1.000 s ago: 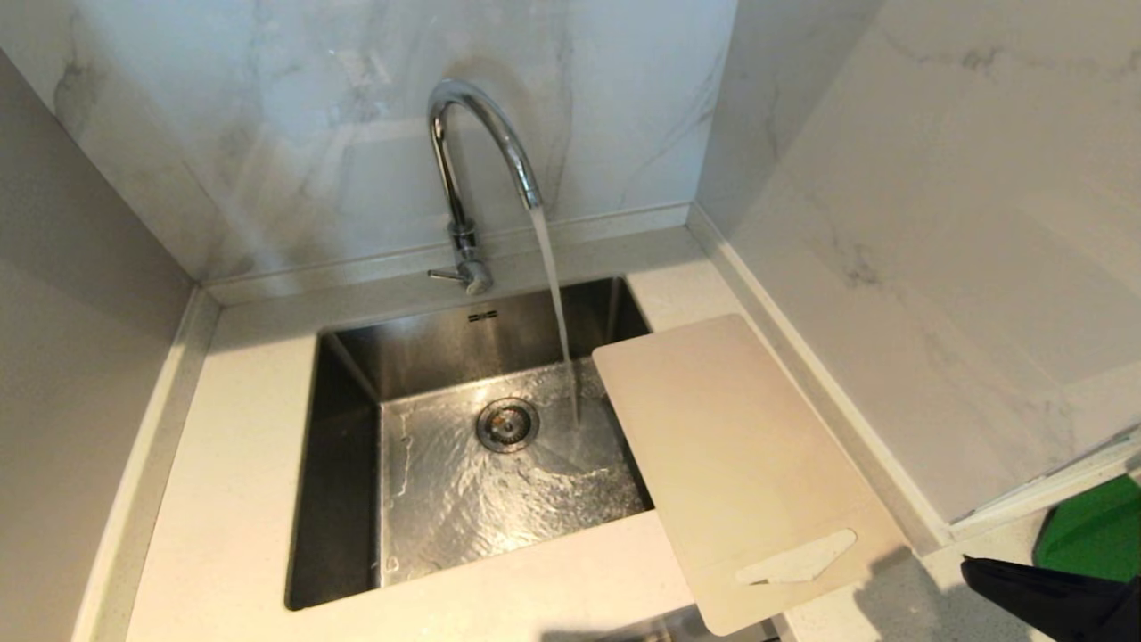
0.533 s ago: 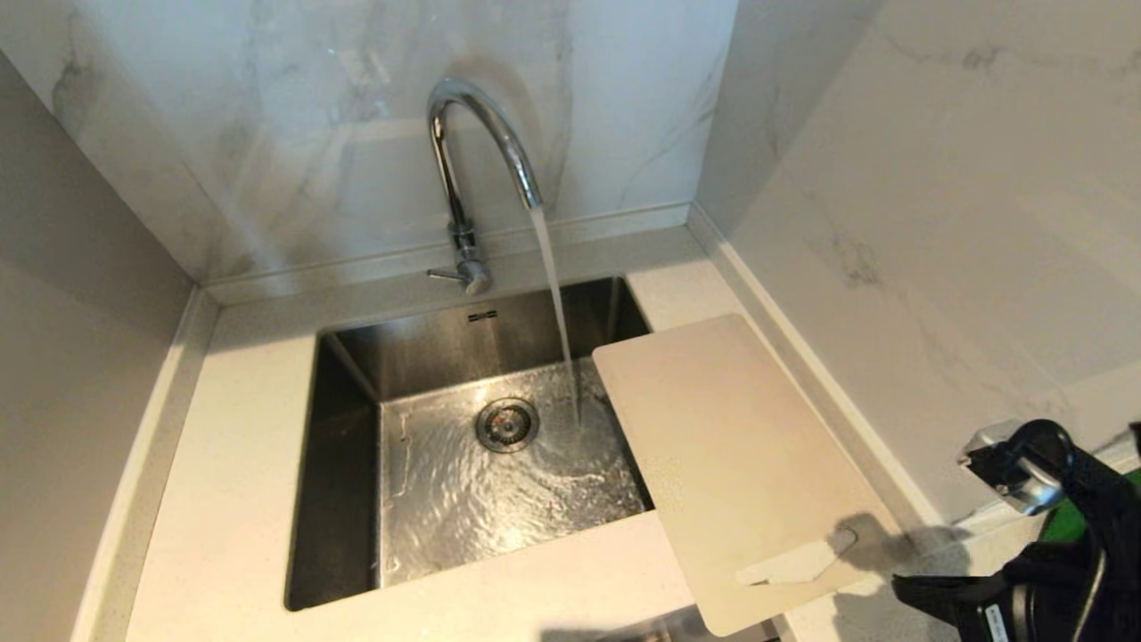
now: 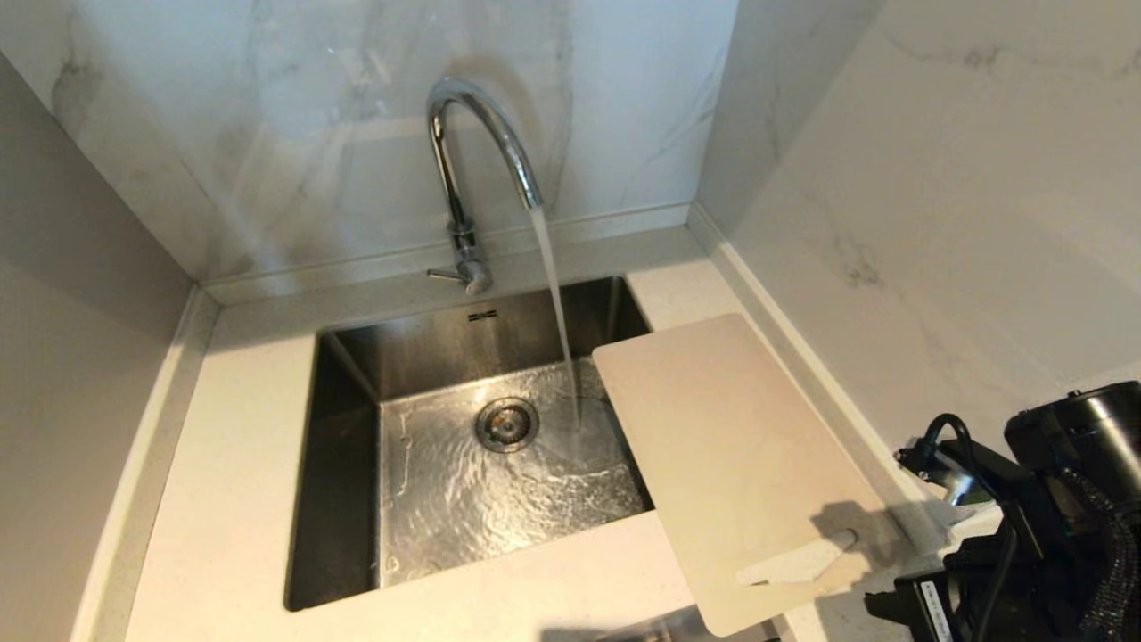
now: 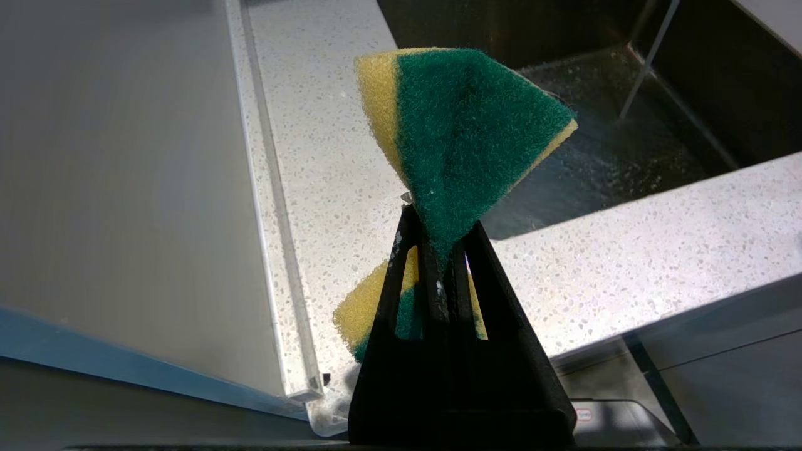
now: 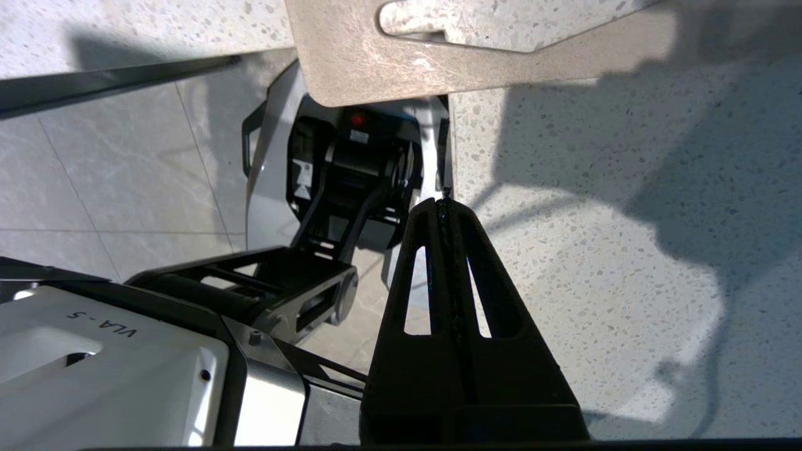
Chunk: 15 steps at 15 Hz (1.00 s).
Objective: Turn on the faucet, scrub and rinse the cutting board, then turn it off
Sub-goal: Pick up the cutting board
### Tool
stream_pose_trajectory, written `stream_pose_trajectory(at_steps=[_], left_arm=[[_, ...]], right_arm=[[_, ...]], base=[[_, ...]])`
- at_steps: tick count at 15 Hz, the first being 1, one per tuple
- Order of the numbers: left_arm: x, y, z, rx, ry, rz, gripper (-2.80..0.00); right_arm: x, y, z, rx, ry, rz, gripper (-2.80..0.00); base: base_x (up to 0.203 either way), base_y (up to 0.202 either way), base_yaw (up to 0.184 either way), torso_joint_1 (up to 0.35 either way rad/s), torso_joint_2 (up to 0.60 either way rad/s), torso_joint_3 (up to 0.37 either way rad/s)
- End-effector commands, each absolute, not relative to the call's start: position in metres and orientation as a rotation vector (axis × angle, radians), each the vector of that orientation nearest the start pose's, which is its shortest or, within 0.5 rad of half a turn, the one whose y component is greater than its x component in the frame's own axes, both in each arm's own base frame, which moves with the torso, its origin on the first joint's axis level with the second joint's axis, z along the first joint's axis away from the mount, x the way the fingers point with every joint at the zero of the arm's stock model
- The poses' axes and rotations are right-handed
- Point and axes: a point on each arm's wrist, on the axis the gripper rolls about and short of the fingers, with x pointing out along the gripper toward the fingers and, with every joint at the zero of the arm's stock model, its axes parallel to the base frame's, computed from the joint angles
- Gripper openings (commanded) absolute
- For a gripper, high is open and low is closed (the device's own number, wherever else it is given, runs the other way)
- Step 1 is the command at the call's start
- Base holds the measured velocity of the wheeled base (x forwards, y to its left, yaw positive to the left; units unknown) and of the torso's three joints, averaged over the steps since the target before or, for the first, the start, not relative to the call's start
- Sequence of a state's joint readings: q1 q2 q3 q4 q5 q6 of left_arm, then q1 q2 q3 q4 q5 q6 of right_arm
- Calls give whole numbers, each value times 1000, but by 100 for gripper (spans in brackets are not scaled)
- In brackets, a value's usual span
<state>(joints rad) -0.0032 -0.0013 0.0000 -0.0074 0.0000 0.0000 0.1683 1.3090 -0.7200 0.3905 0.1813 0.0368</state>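
Water is pouring from the faucet (image 3: 472, 152) into the sink (image 3: 348, 374) and swirling round the drain. The cutting board (image 3: 722, 455) is lying on the counter (image 3: 232, 499) at the sink's right edge — far corner hanging over the basin, handle cutout toward the robot. The right gripper (image 5: 446, 207) is hovering near that handle end, jaws clenched on nothing. The left gripper (image 4: 438, 250) is pinching the sponge (image 4: 463, 131) beside the sink.

A: faucet (image 3: 481, 143) glossy chrome, sink (image 3: 343, 499) brushed steel, wet.
B: cutting board (image 3: 731, 464) matt beige plastic, scuffed. Countertop (image 3: 232, 499) speckled stone, smooth.
A: sponge (image 4: 463, 131) rough green scourer on yellow foam. Wall (image 3: 294, 116) polished marble-look.
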Motion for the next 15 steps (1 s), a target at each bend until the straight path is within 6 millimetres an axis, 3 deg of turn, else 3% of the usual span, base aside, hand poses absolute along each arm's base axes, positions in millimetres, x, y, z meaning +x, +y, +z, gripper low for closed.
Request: stream_pose_trajectory(at_steps=[1,5,15], left_arm=[[-23,0,76,0,-8,-3,-280],[-23,0,76,0,-9,-3,-280],[-23,0,76,0,-9,-3,-280]], right_arm=[[174,36,161,27,1050,301,-280],[181,55,150,-122,1091,310,-280],[206,63,149,-540,927,509,-280]], base=[[0,0,0,0,0,0],[0,0,0,0,0,0],[0,0,0,0,0,0]])
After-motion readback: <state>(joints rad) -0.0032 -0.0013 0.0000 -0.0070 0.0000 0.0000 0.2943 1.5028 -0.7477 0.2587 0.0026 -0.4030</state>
